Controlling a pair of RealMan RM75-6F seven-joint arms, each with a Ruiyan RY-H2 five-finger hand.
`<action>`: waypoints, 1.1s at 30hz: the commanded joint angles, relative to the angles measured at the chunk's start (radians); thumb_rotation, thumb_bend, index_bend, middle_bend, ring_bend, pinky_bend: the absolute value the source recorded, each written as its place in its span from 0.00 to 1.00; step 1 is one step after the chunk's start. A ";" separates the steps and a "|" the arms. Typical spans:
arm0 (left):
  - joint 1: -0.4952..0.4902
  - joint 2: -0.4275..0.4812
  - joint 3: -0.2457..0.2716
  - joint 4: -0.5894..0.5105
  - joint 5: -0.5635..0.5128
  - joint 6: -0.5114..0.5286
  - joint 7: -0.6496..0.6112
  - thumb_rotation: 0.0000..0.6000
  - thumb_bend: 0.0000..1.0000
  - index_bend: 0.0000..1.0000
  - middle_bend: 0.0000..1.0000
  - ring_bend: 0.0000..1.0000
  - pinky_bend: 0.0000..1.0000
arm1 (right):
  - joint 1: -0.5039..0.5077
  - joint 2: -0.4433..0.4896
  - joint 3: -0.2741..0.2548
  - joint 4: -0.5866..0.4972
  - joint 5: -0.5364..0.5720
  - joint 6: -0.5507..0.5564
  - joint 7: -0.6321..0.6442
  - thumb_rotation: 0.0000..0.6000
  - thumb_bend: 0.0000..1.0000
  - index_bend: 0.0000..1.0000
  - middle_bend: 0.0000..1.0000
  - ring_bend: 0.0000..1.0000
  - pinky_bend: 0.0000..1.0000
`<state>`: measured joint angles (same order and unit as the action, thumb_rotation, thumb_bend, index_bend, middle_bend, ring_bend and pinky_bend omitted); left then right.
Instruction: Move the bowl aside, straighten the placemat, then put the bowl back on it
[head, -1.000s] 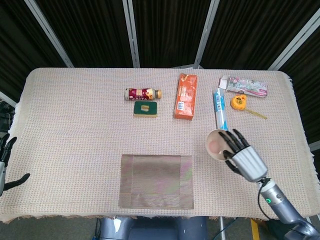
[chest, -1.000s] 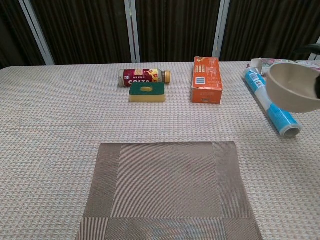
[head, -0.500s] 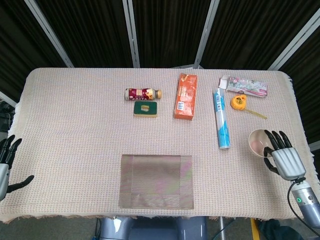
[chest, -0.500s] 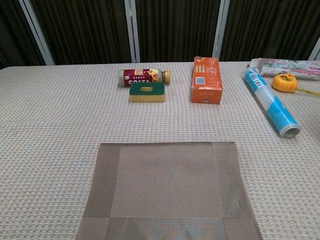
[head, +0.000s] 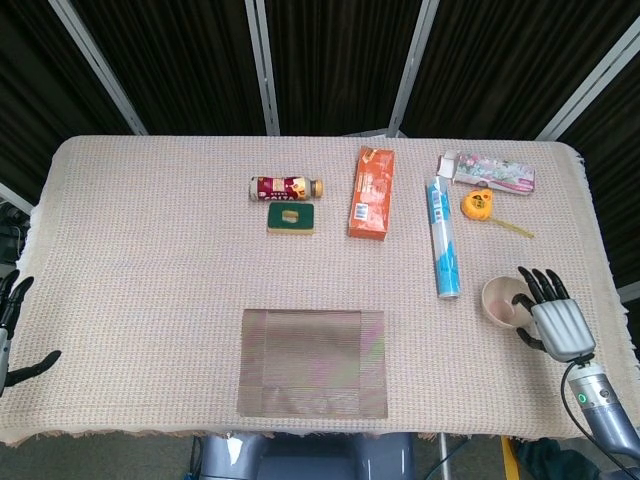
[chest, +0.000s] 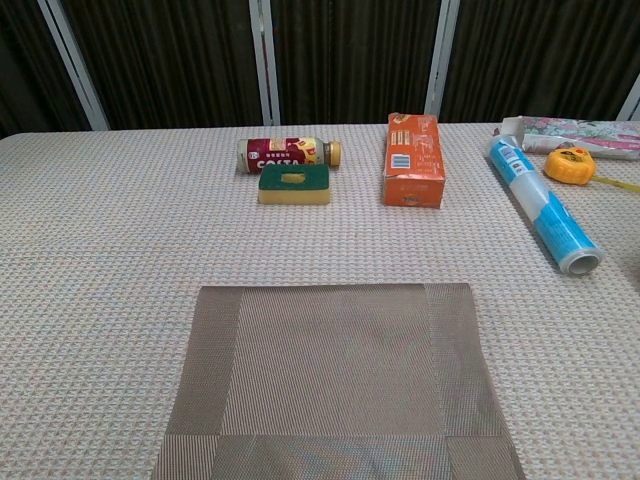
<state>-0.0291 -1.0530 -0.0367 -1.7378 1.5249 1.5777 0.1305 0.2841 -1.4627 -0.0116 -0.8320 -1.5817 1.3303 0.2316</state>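
Note:
The beige bowl (head: 503, 300) sits low over the table's right side, just right of the blue roll's near end. My right hand (head: 553, 318) grips its right rim, fingers hooked over the edge. The brown woven placemat (head: 313, 362) lies bare at the front middle, its sides square to the table edge; the chest view shows the placemat (chest: 330, 378) large and near. My left hand (head: 10, 322) hangs off the table's left edge, fingers apart and holding nothing. Neither hand nor the bowl shows in the chest view.
Across the back lie a red bottle (head: 286, 187), a green and yellow sponge (head: 291, 218), an orange box (head: 372, 193), a blue roll (head: 444, 238), a yellow tape measure (head: 477, 204) and a floral package (head: 490, 171). The table's right edge is close to the bowl.
My right hand carried the bowl from beside the placemat out to the right, then lowered it a little left and down. The left hand shifted slightly.

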 joint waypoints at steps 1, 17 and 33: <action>0.000 -0.001 0.001 0.000 0.001 -0.002 0.001 1.00 0.00 0.00 0.00 0.00 0.00 | -0.019 0.040 0.006 -0.081 -0.003 0.053 -0.011 1.00 0.00 0.00 0.00 0.00 0.00; -0.052 -0.072 0.068 0.085 0.137 -0.090 -0.007 1.00 0.00 0.08 0.00 0.00 0.00 | -0.130 0.306 0.016 -0.699 -0.032 0.275 -0.215 1.00 0.00 0.00 0.00 0.00 0.00; -0.236 -0.373 0.185 0.354 0.473 -0.276 -0.024 1.00 0.18 0.46 0.00 0.00 0.00 | -0.155 0.313 0.032 -0.732 -0.006 0.266 -0.288 1.00 0.00 0.00 0.00 0.00 0.00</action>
<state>-0.2397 -1.3887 0.1353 -1.4131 1.9726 1.3229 0.0962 0.1291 -1.1503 0.0205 -1.5661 -1.5886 1.5981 -0.0595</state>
